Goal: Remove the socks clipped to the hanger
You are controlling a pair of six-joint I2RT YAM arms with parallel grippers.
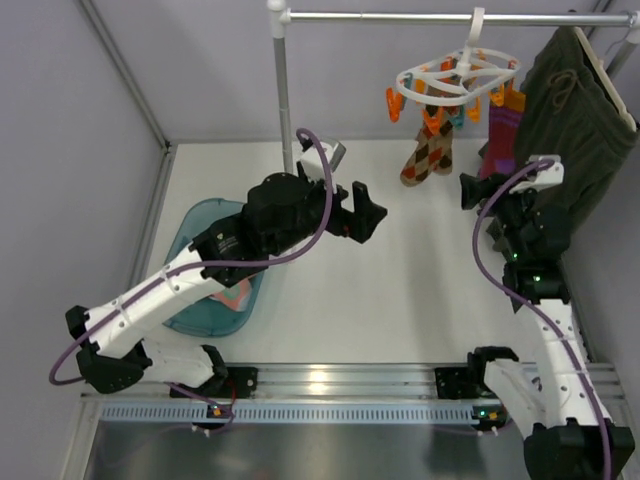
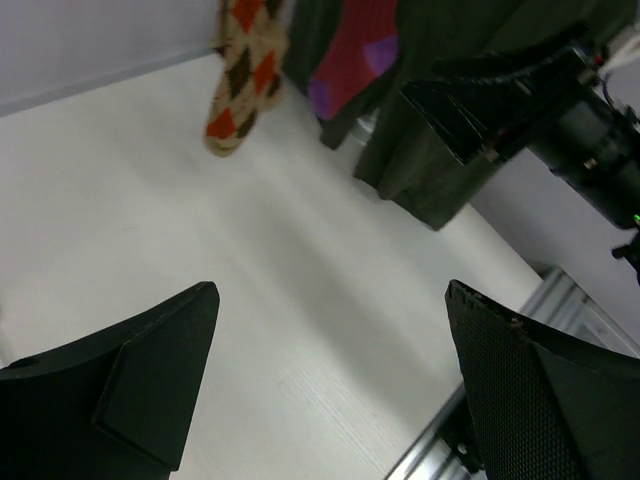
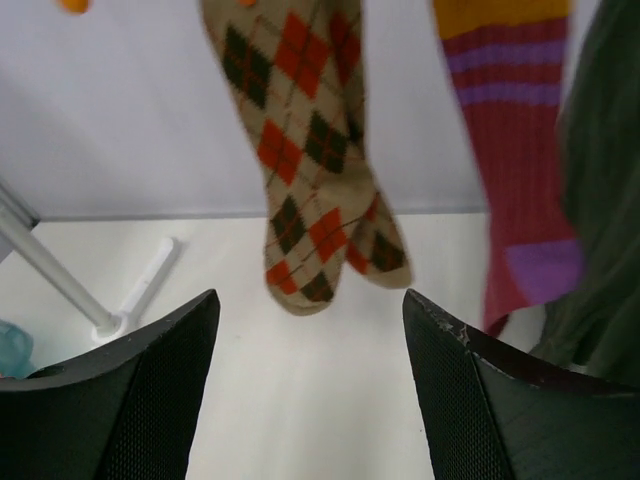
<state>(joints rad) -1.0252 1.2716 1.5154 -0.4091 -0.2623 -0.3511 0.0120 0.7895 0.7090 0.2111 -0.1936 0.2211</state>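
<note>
Maroon sock (image 3: 515, 150) cropped above; argyle socks (image 3: 305, 170) likewise

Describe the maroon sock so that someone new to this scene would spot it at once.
Look at the metal rail across the back, where a white hanger with orange and teal clips hangs. The maroon sock dangles from its right side, between the argyle socks and the olive garment. Only it has purple stripes and an orange top.

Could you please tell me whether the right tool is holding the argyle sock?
No, the right tool stands open with nothing between its two sides, and the argyle sock hangs beyond it, untouched.
</note>
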